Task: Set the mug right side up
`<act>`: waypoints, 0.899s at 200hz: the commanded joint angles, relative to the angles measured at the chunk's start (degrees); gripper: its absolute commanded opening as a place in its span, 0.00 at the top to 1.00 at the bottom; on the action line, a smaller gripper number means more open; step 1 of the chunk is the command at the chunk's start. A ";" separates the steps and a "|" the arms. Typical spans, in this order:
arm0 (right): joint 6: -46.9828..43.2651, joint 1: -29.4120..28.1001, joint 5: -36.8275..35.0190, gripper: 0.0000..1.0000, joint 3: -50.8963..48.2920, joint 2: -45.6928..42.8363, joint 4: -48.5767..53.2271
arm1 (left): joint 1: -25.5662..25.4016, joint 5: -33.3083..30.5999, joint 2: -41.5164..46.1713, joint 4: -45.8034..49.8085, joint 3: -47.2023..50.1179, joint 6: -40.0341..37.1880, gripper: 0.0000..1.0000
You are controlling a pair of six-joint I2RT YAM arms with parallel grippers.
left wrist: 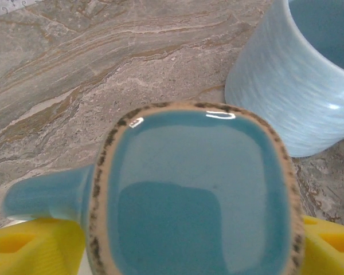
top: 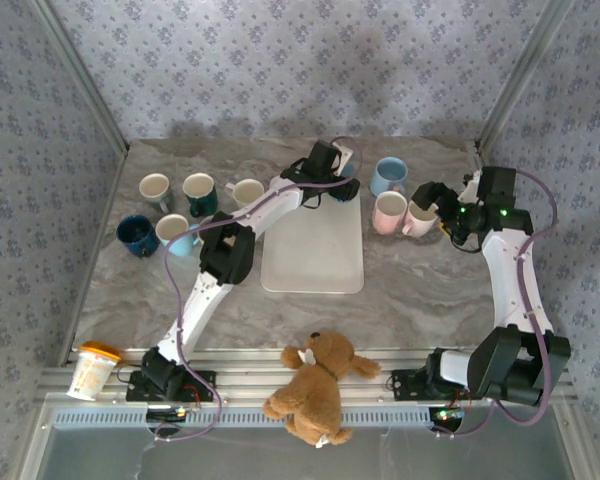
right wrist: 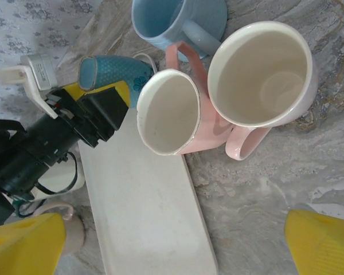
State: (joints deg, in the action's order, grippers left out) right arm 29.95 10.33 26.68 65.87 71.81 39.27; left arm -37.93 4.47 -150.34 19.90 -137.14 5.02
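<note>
The left gripper (left wrist: 180,252) has its yellow fingers (left wrist: 34,249) apart, one on each side of the teal mug (left wrist: 198,189). I cannot tell if they press it already. The mug's glazed base faces back to the wrist camera and its mouth points away, so its long axis runs along the fingers. It is not upright. Its handle points left in the left wrist view. The mug is at the far end of the tray (right wrist: 143,200), just beside a light blue mug (left wrist: 298,74) that stands upright on the counter (left wrist: 74,69).

The right gripper (right wrist: 172,240) is wide open and holds nothing. It is above the counter near two pink mugs (right wrist: 258,69).

I count nine mugs: five at the left (top: 200,190), three at the right, and the teal one. There is one tray and one teddy bear (top: 315,385).
</note>
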 commanded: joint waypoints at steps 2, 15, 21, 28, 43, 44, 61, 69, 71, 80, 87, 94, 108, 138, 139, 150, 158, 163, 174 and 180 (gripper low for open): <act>-2.70 -0.74 -1.91 0.00 1.98 0.00 2.39 | -0.27 2.82 -1.78 -1.11 -3.50 -0.58 0.27; -3.18 -0.81 -2.08 0.00 1.94 -0.09 2.32 | -0.28 3.36 -1.67 -0.92 -3.66 -0.66 0.32; -3.45 -0.87 -2.19 0.00 1.90 -0.17 2.05 | -0.23 3.74 -1.54 -0.94 -3.69 -0.83 0.35; -3.54 -0.87 -2.29 0.00 1.97 -0.34 1.59 | -0.23 4.32 -1.37 -0.87 -3.70 -1.03 0.39; -3.07 -0.88 -2.01 0.00 1.28 -0.60 0.89 | -0.26 4.51 -0.56 -0.71 -3.23 -1.54 0.43; -3.11 -0.90 -1.99 0.00 1.24 -0.57 0.76 | -0.28 4.50 -0.47 -0.68 -3.18 -1.56 0.43; -2.78 -0.87 -1.30 0.00 0.43 -0.47 -0.21 | -0.22 4.41 1.40 -1.28 -1.43 -2.02 0.44; -2.75 -0.98 -1.30 0.00 0.19 -0.55 -0.39 | -0.26 4.50 2.61 -1.93 -0.01 -2.11 0.44; -2.72 -0.96 -1.35 0.00 0.09 -0.56 -0.48 | -0.27 4.56 2.95 -2.14 0.26 -2.18 0.44; -2.69 -0.97 -1.41 0.00 -0.32 -0.63 -0.68 | -0.22 4.67 4.39 -2.83 1.90 -2.30 0.45; -2.66 -0.96 -1.45 0.00 -0.45 -0.66 -0.89 | -0.30 4.77 5.74 -3.39 3.26 -2.42 0.45; -2.79 -1.00 -1.46 0.00 -0.70 -0.79 -1.11 | -0.27 4.83 7.08 -3.99 4.60 -2.55 0.45; -3.04 -1.01 -1.54 0.00 -1.15 -1.05 -1.87 | -0.29 5.05 9.76 -5.34 7.81 -2.60 0.46; -4.53 -1.11 -1.75 0.01 -3.01 -1.66 -4.58 | -0.24 6.00 15.21 -7.58 14.20 -1.38 0.47; -4.54 -1.15 -1.78 0.01 -3.11 -1.71 -4.61 | -0.22 6.04 15.37 -7.68 14.37 -1.31 0.47; -5.32 -1.29 -1.51 0.04 -4.11 -2.23 -7.40 | -0.25 6.44 17.58 -8.02 16.71 -0.69 0.47; -5.90 -1.39 -1.10 0.06 -4.61 -2.67 -8.56 | -0.26 6.73 19.39 -8.50 18.67 0.03 0.47; -6.27 -1.52 -0.78 0.07 -4.87 -2.88 -9.13 | -0.29 6.89 20.41 -8.79 19.98 0.34 0.48; -7.08 -1.83 0.00 0.08 -4.96 -3.33 -9.87 | -0.29 7.43 23.26 -9.13 22.76 1.29 0.48; -7.22 -2.00 0.54 0.09 -4.91 -3.58 -10.08 | -0.24 7.97 24.70 -8.89 23.93 1.81 0.48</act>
State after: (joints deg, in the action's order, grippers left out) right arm 25.43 9.15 25.41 61.47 70.32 32.91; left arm -37.93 9.65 -135.28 16.12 -115.77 4.49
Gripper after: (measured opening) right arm 0.923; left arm 0.636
